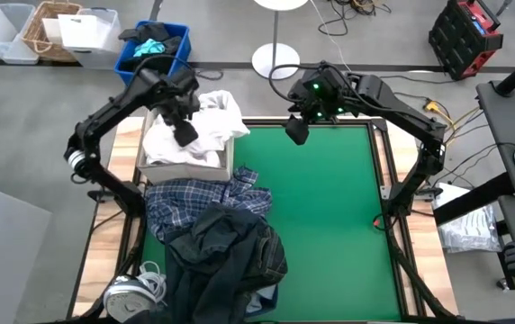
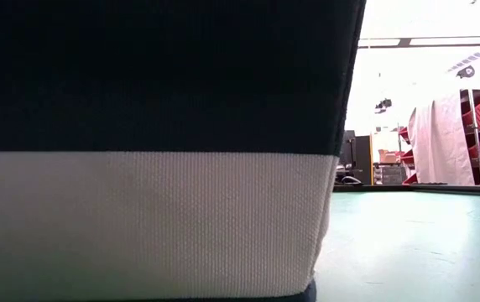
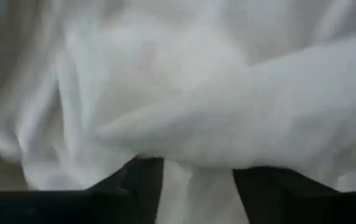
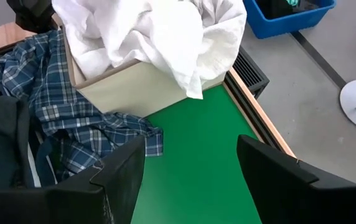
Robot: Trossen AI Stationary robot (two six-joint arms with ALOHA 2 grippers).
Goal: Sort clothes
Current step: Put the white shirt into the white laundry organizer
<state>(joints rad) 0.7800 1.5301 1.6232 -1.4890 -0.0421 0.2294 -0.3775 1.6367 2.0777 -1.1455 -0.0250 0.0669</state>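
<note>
The left gripper [image 1: 186, 133] is pressing into the white shirts [image 1: 205, 126] heaped in the beige box [image 1: 185, 168], its fingers [image 3: 142, 186] apart around a white fold. One shirt is spilling over the rim and could be slipping onto the green surface [image 1: 329, 225]. The right gripper [image 4: 190, 171] is hovering with its fingers apart.

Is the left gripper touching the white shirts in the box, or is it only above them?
Touching. In the left wrist view, white shirts fill the picture and a fold of cloth sits between the left gripper's fingers. The high view agrees.

low view: navy and white garment blocks table | left wrist: white shirts [image 3: 184, 99] blurred (fingertips buried)
</note>
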